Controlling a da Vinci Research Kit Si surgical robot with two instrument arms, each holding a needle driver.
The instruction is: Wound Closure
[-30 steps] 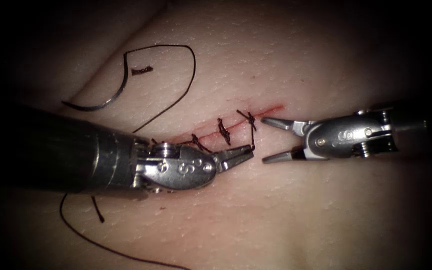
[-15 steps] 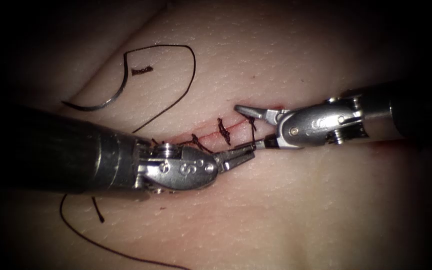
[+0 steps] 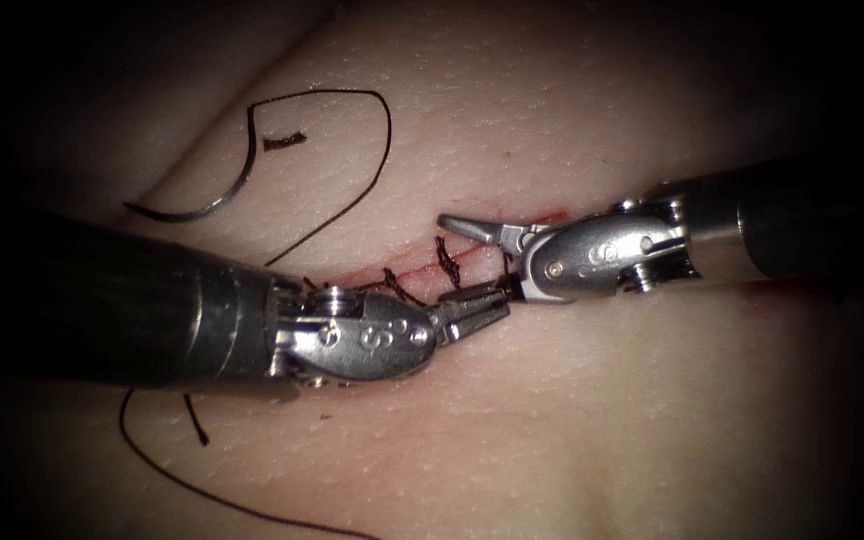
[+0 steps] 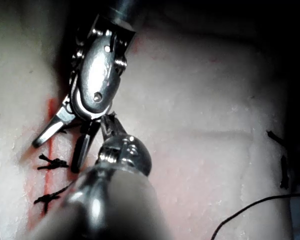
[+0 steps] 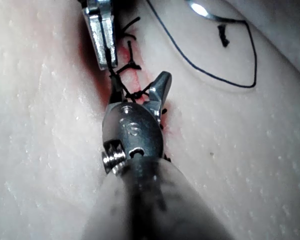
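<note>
The cut (image 3: 402,268) in the tissue (image 3: 572,420) runs diagonally and carries four dark stitches (image 3: 447,260). My left tool (image 3: 495,300) comes in from the left, its jaws shut on the thread tail of the rightmost stitch, just below the cut. My right tool (image 3: 467,258) stands open, one jaw over the cut and the other against the left tool's tip, with that tail between them. The curved needle (image 3: 214,200) lies free on the tissue far left of the cut, held by neither tool. In the right wrist view the left tool (image 5: 109,62) pinches the thread (image 5: 115,80).
Thread (image 3: 372,170) loops from the needle back toward the cut. A short cut piece of thread (image 3: 283,141) lies inside that loop. More thread (image 3: 182,480) curves over the tissue below the left shaft. Red fluid (image 4: 51,112) lines the cut.
My right tool has moved left from beside the cut's right end, its open jaws now around the thread tail. The left tool and the needle have stayed put.
</note>
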